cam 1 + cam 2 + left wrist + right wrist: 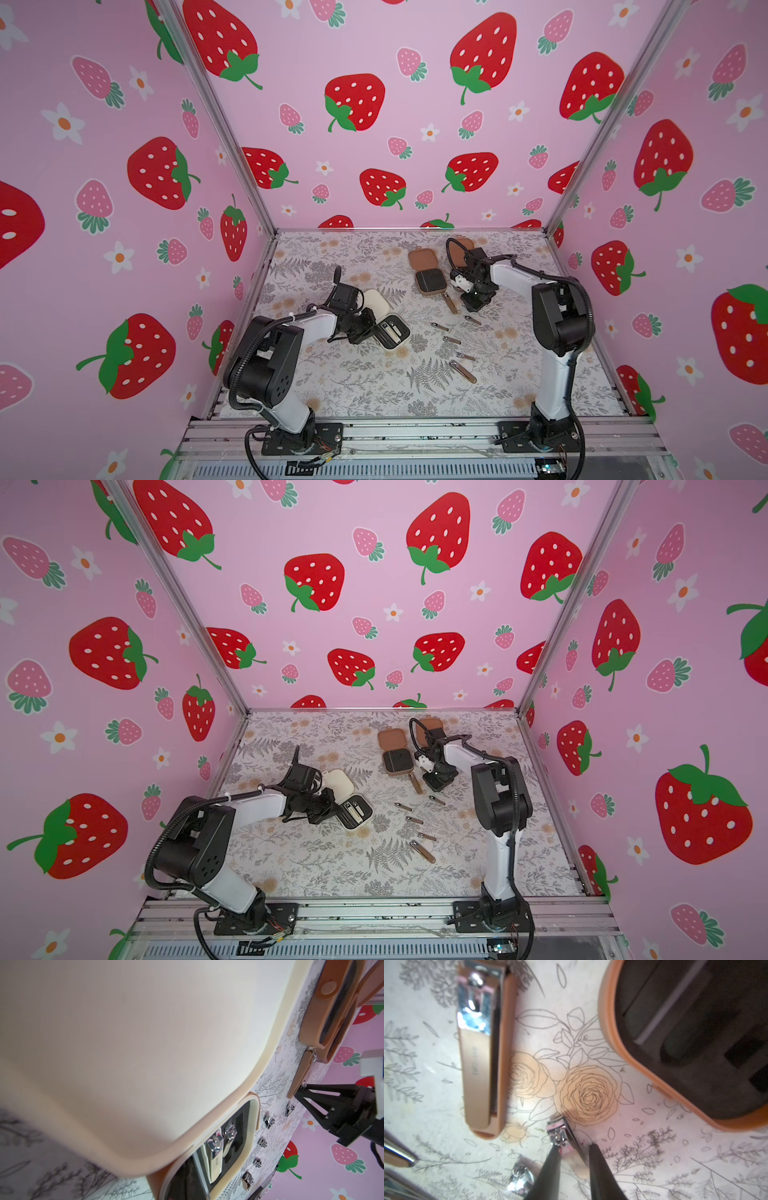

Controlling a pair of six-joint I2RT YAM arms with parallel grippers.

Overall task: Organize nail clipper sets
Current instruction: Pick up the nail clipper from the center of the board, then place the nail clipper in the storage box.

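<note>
The right claw (573, 1146) is reaching down to the floral table (357, 386) and clamping a small clipper (560, 1134) between its two dark fingers (550, 1167). The clipper is lying flat on the table, with its metal head sticking out just past the fingertips and its body sitting in the gap, a finger against each side. A large clipper (481, 1053) is lying loose just beside that grip. On the other side the black slotted base of the open brown case (695, 1043) is sitting near, apart from the claw. In both top views this claw is hanging just in front of that case, while a second brown case (459, 249) is showing plainly to the left of the arm

The left claw (371, 328) is clenched tight against the open cream case (384, 320) where lid and base are meeting. Its fingers are not showing, so I cannot tell whether it is pinching the lid. In the left wrist view the cream lid (145, 1043) is filling most of the picture, and two clippers (218, 1147) are sitting in the base's black insert. Several small tools (451, 340) are lying scattered on the table between the arms, well apart from the left claw
</note>
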